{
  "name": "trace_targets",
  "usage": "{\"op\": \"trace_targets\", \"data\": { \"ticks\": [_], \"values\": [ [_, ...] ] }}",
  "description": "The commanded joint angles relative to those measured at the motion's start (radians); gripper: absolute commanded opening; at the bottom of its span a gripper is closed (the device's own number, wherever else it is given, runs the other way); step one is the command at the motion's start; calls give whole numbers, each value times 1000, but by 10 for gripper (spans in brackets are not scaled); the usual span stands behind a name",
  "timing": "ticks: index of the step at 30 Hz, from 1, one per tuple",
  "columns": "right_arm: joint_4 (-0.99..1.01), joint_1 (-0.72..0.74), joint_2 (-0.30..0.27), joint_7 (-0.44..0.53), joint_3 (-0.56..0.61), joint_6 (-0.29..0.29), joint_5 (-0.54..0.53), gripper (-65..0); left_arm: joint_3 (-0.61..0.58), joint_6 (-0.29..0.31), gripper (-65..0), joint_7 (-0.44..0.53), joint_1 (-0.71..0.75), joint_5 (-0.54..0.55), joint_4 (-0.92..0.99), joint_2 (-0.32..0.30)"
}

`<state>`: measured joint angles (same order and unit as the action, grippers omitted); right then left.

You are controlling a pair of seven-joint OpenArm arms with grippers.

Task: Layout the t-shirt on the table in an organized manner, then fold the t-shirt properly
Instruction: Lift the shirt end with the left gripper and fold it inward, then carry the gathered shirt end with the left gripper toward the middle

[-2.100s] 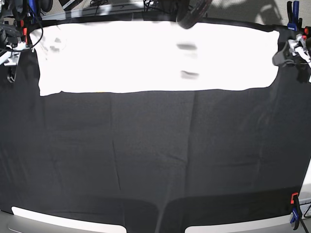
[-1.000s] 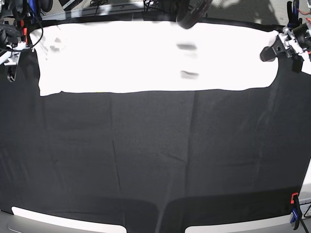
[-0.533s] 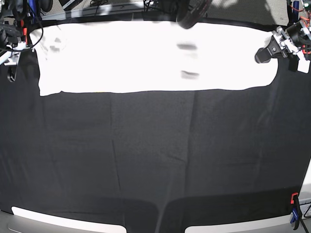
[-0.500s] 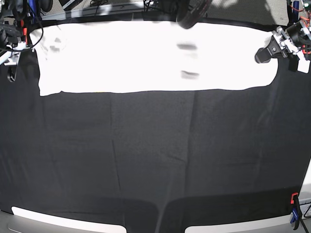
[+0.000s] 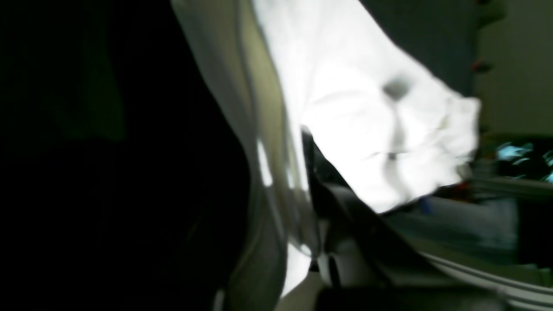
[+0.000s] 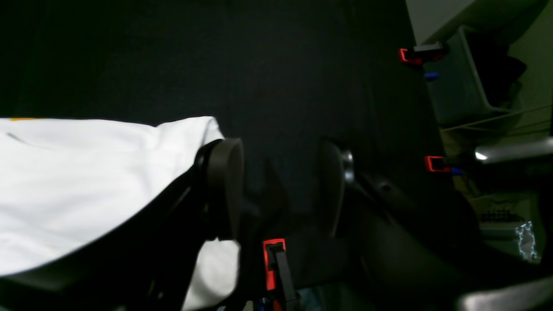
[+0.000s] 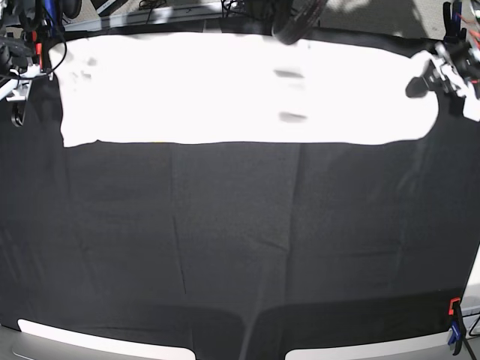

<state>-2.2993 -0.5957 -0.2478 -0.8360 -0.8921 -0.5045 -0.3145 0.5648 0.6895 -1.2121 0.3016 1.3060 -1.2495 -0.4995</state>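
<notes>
While the t-shirt (image 7: 240,86) lies stretched in a long white band along the far side of the table (image 7: 240,247), its whole surface is so overexposed in the base view that only two small grey marks near its middle and some fainter ones near one end can be made out. One end of the t-shirt reaches the left gripper (image 7: 424,81) at the table's far corner, and the cloth bulges outward there. From the left wrist camera, a fold of the t-shirt (image 5: 371,125) runs right into the left gripper (image 5: 317,246), whose jaws are pressed together on the fabric; the picture is blurred, so the exact spot of the pinch is unclear. The other end of the t-shirt (image 6: 86,181) lies beside the right gripper (image 6: 276,190), whose two dark pads stand apart with only black tablecloth showing between them. One pad overlaps the t-shirt's rounded corner in the wrist view, though it is well above the cloth. Orange clamps (image 6: 434,164) hold the black cloth along the table's edge near that gripper, and another clamp (image 7: 454,324) stands at the near corner in the base view.
</notes>
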Motion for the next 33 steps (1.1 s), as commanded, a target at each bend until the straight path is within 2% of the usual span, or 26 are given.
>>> {"op": "trace_targets", "data": {
  "ticks": [1, 7, 11, 14, 17, 21, 26, 28, 31, 33],
  "values": [
    [-18, -3, -13, 17, -7, 3, -4, -381, 9, 9, -650, 16, -20, 12, -13, -39],
    [-18, -3, -13, 17, -7, 3, -3, -381, 9, 2, -650, 7, -116, -11, -13, -121],
    [-18, -3, -13, 17, -7, 3, -3, -381, 9, -26, -650, 8, -175, -66, -13, -166],
    [-18, -3, -13, 17, -7, 3, -8, -381, 9, -61, -650, -2, -203, -87, -16, -183],
    [-18, -3, -13, 17, -7, 3, -37, -381, 8, -61, -650, -55, -200, -86, -43, -175],
    [-18, -3, -13, 17, -7, 3, -64, -381, 8, -57, -650, -137, -175, -105, -158, -124],
    [-18, -3, -13, 17, -7, 3, -63, -381, -11, -61, -650, -168, -165, -324, -397, 12],
    [-18, -3, -13, 17, -7, 3, -63, -381, -64, -66, -650, -164, -152, -373, -474, 51],
    [-18, -3, -13, 17, -7, 3, -63, -381, -187, -127, -650, -155, -143, -420, -536, 108],
    [-18, -3, -13, 16, -7, 3, -63, -381, -284, -138, -650, -133, -144, -494, -539, 142]
  ]
}}
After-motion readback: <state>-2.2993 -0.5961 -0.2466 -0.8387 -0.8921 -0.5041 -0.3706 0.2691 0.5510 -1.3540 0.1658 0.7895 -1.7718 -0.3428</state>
